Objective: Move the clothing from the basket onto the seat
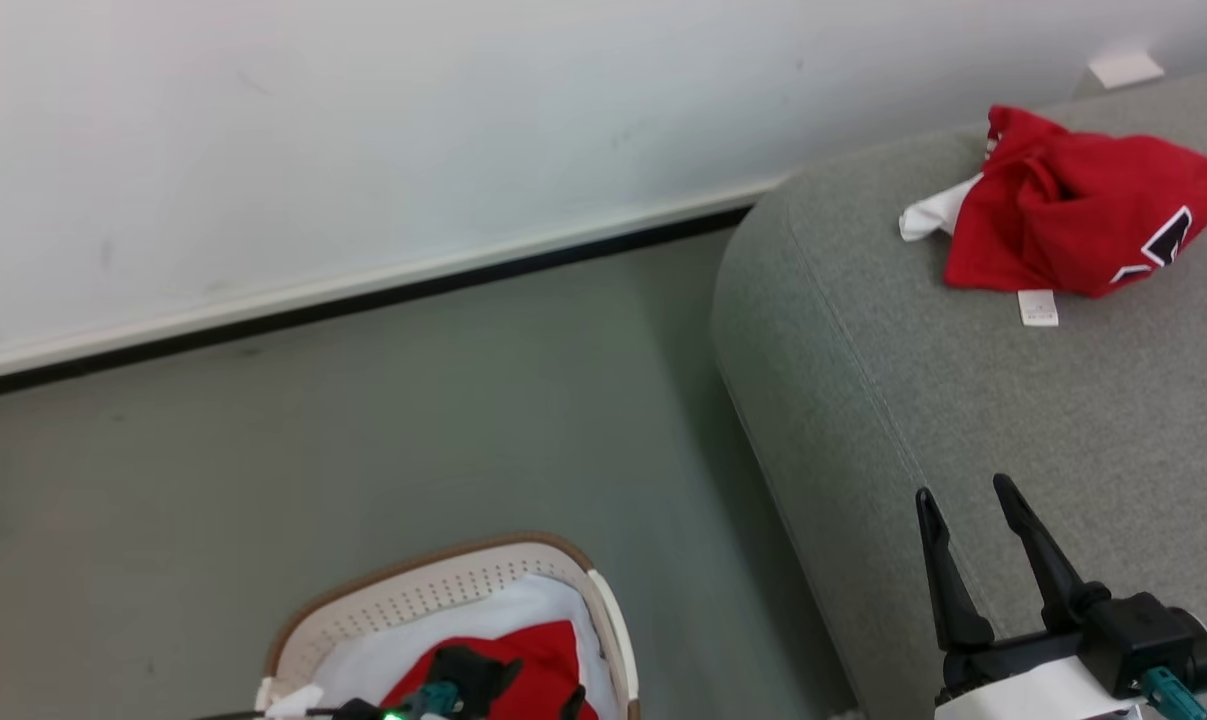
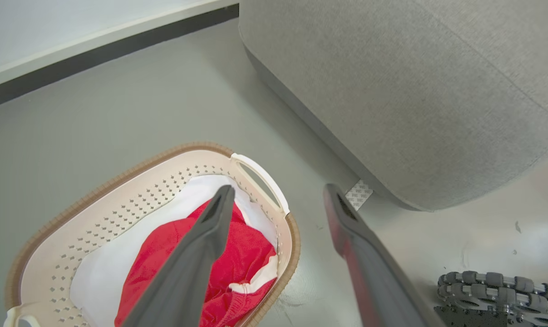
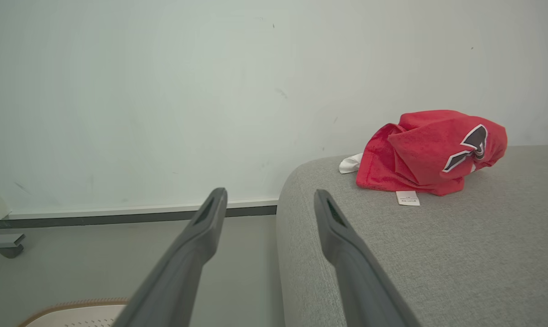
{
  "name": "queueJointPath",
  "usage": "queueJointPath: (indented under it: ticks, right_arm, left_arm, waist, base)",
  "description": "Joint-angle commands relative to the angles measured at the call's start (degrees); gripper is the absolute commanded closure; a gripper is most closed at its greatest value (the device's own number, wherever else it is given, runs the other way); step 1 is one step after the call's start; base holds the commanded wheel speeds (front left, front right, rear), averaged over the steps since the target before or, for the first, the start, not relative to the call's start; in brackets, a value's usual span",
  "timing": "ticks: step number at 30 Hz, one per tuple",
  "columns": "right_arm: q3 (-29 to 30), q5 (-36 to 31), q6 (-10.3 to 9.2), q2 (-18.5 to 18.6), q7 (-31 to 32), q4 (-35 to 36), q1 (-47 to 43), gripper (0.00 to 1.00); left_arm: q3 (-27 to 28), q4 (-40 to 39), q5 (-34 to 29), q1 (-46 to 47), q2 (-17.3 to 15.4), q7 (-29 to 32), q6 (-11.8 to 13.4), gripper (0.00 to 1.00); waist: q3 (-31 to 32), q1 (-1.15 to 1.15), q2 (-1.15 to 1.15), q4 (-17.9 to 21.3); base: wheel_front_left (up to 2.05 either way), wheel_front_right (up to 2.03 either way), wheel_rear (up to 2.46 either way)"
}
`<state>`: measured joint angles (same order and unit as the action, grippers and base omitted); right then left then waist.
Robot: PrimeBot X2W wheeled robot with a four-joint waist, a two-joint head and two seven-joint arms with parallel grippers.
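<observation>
Clothing (image 2: 249,254) lies in basket (image 2: 133,190) at seven o'clock, jersey (image 1: 1073,215) on sofa (image 1: 963,400) at two; left fingers (image 2: 208,236), right fingers (image 1: 948,580) apart, empty.

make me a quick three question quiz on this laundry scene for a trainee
1. True or false: a red garment already lies on the seat.
2. Pick one: the left gripper is A) open, B) shut on cloth, C) shut and empty.
3. Short answer: what colours is the clothing lying in the basket?

Key: 1 true; 2 A; 3 red and white.
</observation>
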<state>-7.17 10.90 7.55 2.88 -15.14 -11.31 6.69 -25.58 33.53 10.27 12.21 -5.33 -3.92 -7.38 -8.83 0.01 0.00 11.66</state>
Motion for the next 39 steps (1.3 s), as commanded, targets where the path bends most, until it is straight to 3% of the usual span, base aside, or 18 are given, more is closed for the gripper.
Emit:
queueJointPath:
  ticks: [1, 12, 25, 39]
  right_arm:
    - [0.07, 0.73, -0.14, 0.03, 0.00, 0.31, 0.87, 0.00]
    - [-0.97, 1.15, -0.14, 0.01, 0.00, 4.57, 6.57, 0.00]
    - [0.17, -0.05, -0.14, 0.01, 0.00, 12.78, 12.30, 0.00]
    - [0.49, -2.01, -0.14, 0.01, 0.00, 18.05, 14.64, 0.00]
  left_arm:
    - [-0.48, 0.94, 0.38, 1.41, -0.65, 0.36, -0.12, 0.00]
    - [-7.21, 16.32, 3.37, 12.64, -1.24, 2.52, -0.14, 0.00]
    - [-11.98, 27.93, 3.45, 28.39, -1.47, 1.19, -0.15, 0.00]
    - [-17.69, 35.51, 4.16, 38.29, -0.61, -0.47, -0.16, 0.00]
  waist:
    - [-2.46, -0.01, 0.00, 1.53]
    - [-15.39, -0.01, 0.00, 3.41]
    - [-32.83, -0.01, 0.00, 1.86]
    - [-42.54, -0.01, 0.00, 0.52]
  base:
    - [0.00, 0.00, 0.00]
    - [0.00, 0.00, 0.00]
    - [0.00, 0.00, 0.00]
    - [0.00, 0.00, 0.00]
